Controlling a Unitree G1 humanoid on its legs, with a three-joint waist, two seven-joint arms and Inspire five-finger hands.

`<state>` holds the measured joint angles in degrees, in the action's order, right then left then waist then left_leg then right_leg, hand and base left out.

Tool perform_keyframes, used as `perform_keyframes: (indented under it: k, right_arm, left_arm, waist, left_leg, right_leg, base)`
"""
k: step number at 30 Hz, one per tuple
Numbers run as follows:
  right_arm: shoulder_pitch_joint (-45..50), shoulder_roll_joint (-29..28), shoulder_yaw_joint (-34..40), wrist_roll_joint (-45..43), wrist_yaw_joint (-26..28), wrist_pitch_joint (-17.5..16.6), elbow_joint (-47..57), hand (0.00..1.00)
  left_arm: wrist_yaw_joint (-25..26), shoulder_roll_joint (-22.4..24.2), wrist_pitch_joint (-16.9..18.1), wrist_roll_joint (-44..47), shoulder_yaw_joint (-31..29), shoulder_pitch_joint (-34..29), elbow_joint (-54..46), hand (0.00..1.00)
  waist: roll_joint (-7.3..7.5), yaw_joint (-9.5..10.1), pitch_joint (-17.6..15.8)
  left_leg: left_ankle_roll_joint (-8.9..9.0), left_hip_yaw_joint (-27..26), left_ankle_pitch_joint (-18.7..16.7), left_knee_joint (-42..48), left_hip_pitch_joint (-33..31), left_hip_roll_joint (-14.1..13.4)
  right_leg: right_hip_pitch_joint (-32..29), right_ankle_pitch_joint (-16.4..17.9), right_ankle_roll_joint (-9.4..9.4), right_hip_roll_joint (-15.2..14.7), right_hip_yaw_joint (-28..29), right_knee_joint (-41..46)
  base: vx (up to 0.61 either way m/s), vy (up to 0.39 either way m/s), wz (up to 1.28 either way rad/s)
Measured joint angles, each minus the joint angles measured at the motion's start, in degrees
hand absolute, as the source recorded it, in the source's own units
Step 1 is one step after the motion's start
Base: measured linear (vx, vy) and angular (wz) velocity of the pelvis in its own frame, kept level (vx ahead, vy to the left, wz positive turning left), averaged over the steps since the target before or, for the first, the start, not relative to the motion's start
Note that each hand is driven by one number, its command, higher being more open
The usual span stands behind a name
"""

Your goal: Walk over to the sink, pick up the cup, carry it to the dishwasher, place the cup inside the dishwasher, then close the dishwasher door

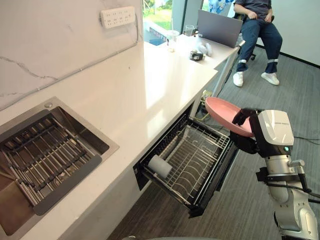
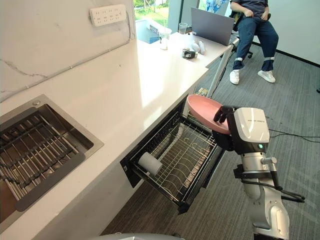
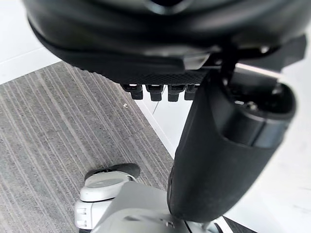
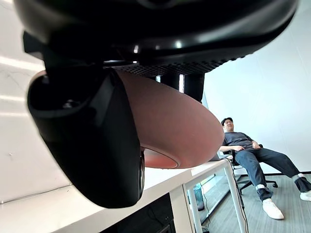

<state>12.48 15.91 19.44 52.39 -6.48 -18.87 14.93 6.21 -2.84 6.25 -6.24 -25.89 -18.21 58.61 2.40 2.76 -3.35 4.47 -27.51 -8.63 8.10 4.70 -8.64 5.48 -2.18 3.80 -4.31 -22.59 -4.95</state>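
A long white bench runs along a pale marbled wall. A white power strip is fixed high on that wall, and a thin cable slants down from it along the wall. At the bench's far end stand a grey laptop, seen from the back, a clear glass and a small dark object. Beyond the laptop a person in blue jeans and white shoes sits on a chair. Grey striped carpet covers the floor
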Motion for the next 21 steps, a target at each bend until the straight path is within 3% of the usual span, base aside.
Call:
perform_keyframes:
  k: [6, 8, 14, 21]
  right_arm:
    - [1.80, -3.55, -3.16, 1.81, 0.10, 0.74, -2.40, 0.00]
    - [-0.18, -3.66, -5.86, 3.66, -1.28, 2.66, -7.21, 0.00]
    - [-15.21, -1.48, -10.85, 4.06, -6.06, 13.18, -23.99, 0.00]
    - [-29.26, 4.57, -15.65, 3.71, -9.42, 18.52, -28.42, 0.00]
  left_arm:
    - [-0.33, -0.30, 1.83, 0.11, 2.38, 0.13, 0.02, 1.00]
    - [-1.27, -1.82, 2.03, 0.68, 4.03, 1.65, 0.02, 1.00]
    - [-1.52, -4.53, 3.12, 7.51, 8.64, 10.52, -0.36, 1.00]
    - [-1.37, -4.77, 4.19, 14.98, 13.98, 17.27, -1.47, 1.00]
  waist:
    - [0.17, -0.13, -0.23]
    - [0.47, 0.07, -1.24]
    - [0.65, 1.26, -10.53]
    - [0.61, 1.34, -17.53]
  left_leg:
    - [-1.40, 0.43, 1.24, -0.84, -2.36, 1.30]
    - [-1.74, 0.87, 1.94, -0.63, -4.57, 1.32]
    - [-2.46, 1.68, 4.42, 1.98, -15.21, 0.38]
    - [-3.36, 1.67, 4.99, 3.14, -21.16, 1.35]
  right_leg:
    - [-2.39, -1.16, 0.11, -1.37, -0.73, -0.27]
    - [-4.32, -1.36, -0.06, -1.57, -1.84, -0.24]
    - [-14.20, -4.16, -2.49, -1.53, -2.96, 1.68]
    - [-19.81, -5.99, -2.05, -2.70, -2.87, 1.93]
  base:
    - [-0.12, 0.055, 0.07]
    - [-0.14, 0.015, 0.10]
    - [-0.11, -0.011, 0.04]
    - [-0.02, 0.057, 0.02]
